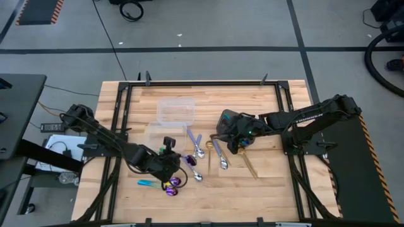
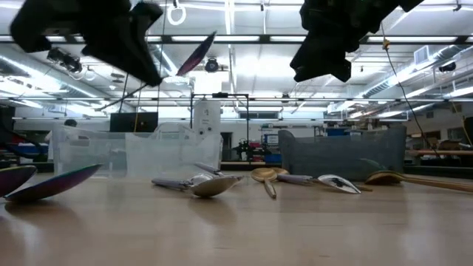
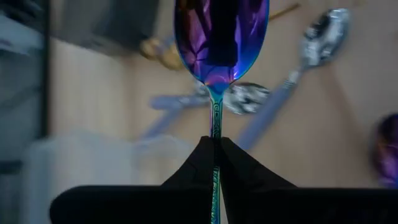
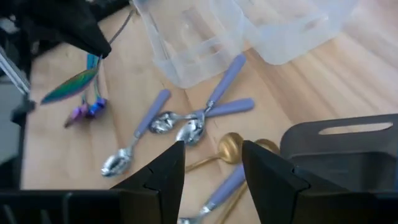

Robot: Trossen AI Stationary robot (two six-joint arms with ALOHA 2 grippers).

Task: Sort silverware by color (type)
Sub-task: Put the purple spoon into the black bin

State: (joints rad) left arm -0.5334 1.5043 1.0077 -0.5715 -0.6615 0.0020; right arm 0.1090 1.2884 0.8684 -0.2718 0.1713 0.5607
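Both arms are matte black, built of slim jointed links with black cables trailing from their bases. The right arm's long link carries white lettering, too small to read. Each black hand (image 4: 211, 177) ends in two flat, wedge-shaped fingers (image 3: 186, 180) tapering to points.

High overhead; low table-level; wrists close, possibly sharing spoons (image 4: 186, 127).

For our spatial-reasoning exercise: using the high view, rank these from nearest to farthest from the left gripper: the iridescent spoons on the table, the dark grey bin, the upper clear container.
From the left gripper:
1. Iridescent spoons, just below it near the front edge.
2. Upper clear container, toward the table's back.
3. Dark grey bin, off to the right beside the right arm.
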